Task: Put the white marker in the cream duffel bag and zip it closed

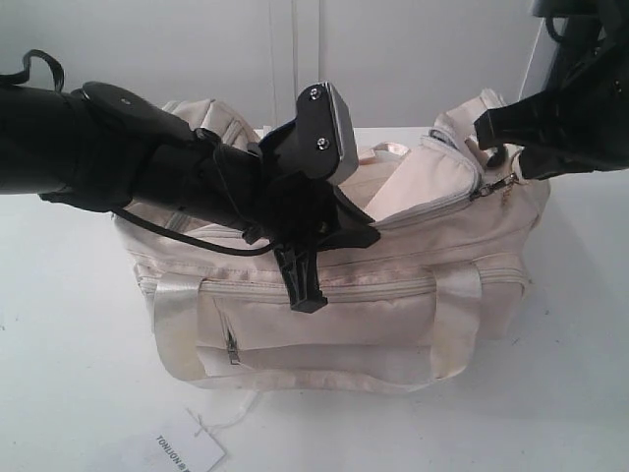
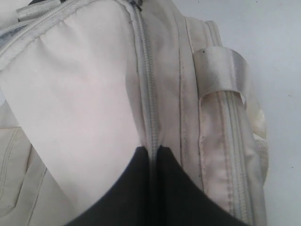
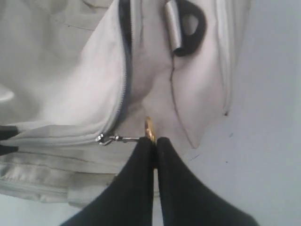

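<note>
The cream duffel bag (image 1: 334, 315) sits in the middle of the white table with its top zipper partly undone, and pale lining (image 1: 388, 192) shows in the gap. My left gripper (image 1: 308, 298) reaches across the bag's front top edge. In the left wrist view this gripper (image 2: 151, 149) is shut on the fabric strip along the zipper track (image 2: 146, 70). At the bag's right end, my right gripper (image 3: 154, 141) is shut on the gold zipper pull (image 3: 149, 128). The same pull (image 1: 503, 185) hangs at that end in the exterior view. The white marker is out of view.
A white paper tag (image 1: 187, 450) with printed text lies on the table in front of the bag. A black strap ring (image 3: 188, 23) sits at the bag's right end. A satin handle (image 2: 221, 70) loops over the front pocket zipper.
</note>
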Robot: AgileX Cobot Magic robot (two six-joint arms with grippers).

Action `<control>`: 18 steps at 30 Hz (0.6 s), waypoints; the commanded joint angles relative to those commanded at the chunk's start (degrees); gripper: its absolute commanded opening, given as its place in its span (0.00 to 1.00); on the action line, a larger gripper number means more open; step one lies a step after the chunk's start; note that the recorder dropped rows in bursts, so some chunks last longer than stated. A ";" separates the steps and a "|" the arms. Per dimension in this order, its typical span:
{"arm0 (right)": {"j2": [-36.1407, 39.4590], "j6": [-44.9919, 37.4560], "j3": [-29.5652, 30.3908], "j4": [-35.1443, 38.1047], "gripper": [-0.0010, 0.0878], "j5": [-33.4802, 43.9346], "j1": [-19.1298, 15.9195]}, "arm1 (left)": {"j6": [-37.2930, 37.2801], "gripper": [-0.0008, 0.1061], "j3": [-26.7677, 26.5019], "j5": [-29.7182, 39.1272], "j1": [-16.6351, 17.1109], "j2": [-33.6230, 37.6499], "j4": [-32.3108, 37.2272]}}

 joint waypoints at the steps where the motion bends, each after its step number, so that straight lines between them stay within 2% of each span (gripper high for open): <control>1: 0.00 0.68 0.00 -0.77 0.01 -0.98 0.00 | 0.00 0.01 0.00 0.23 0.00 0.00 0.17; 8: 0.13 7.25 0.00 -1.96 0.01 -10.41 0.00 | 0.00 0.01 0.00 2.50 0.00 0.00 1.08; 12: 0.65 11.10 0.00 -5.89 0.01 -12.86 0.00 | 0.00 0.01 0.00 3.77 0.00 0.00 4.94; 18: 4.05 13.68 0.00 -5.78 0.01 -15.77 0.00 | 0.00 0.01 0.00 5.88 0.00 0.00 8.58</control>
